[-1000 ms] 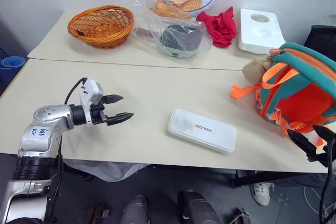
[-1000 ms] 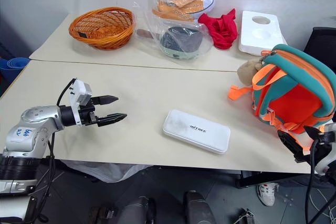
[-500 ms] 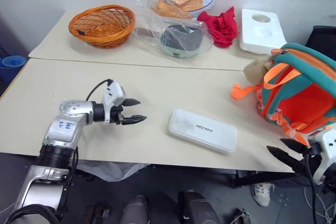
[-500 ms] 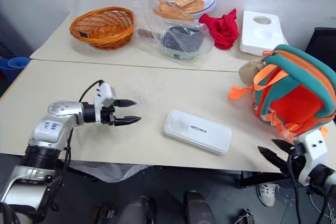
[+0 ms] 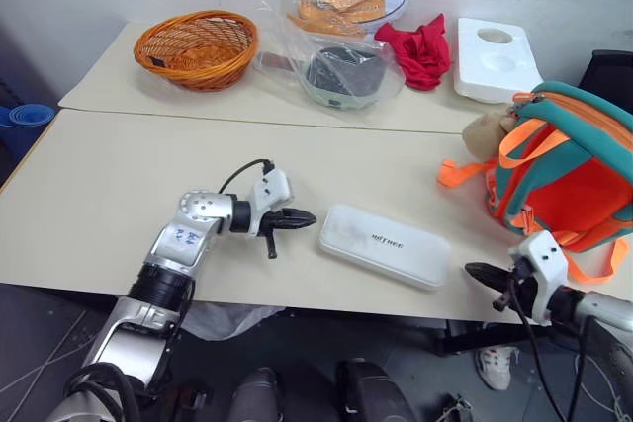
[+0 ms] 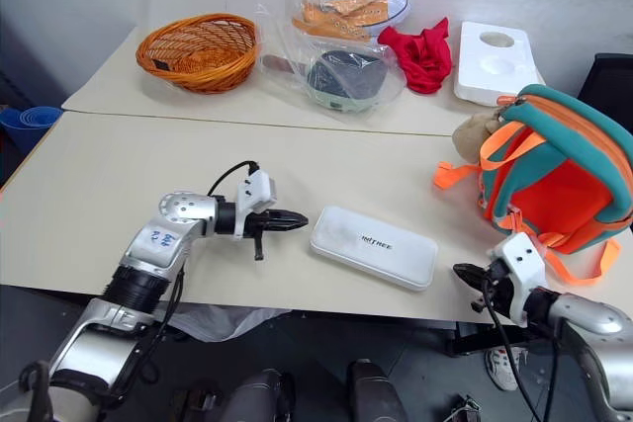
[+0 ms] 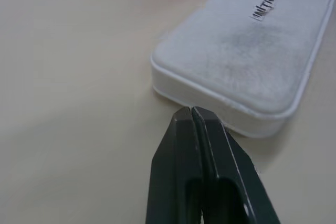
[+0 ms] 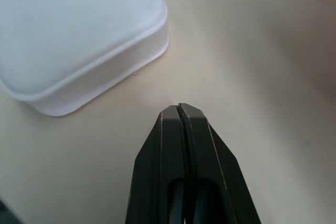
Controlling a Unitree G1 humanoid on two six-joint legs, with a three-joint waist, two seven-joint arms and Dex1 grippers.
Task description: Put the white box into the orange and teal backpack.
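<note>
Presently catalogued, largest first. Beige table (image 5: 119, 185), front edge near camera. Orange and teal backpack (image 5: 569, 180), standing at right end of table, tan plush toy (image 5: 485, 130) at its upper left. White box (image 5: 384, 245), flat on table near front edge, left of backpack, apart from it. Left gripper (image 5: 305, 215), fingers pressed together, empty, tip just beside box's left end. Right gripper (image 5: 477, 270), fingers likewise together, empty, just off box's right end.
</note>
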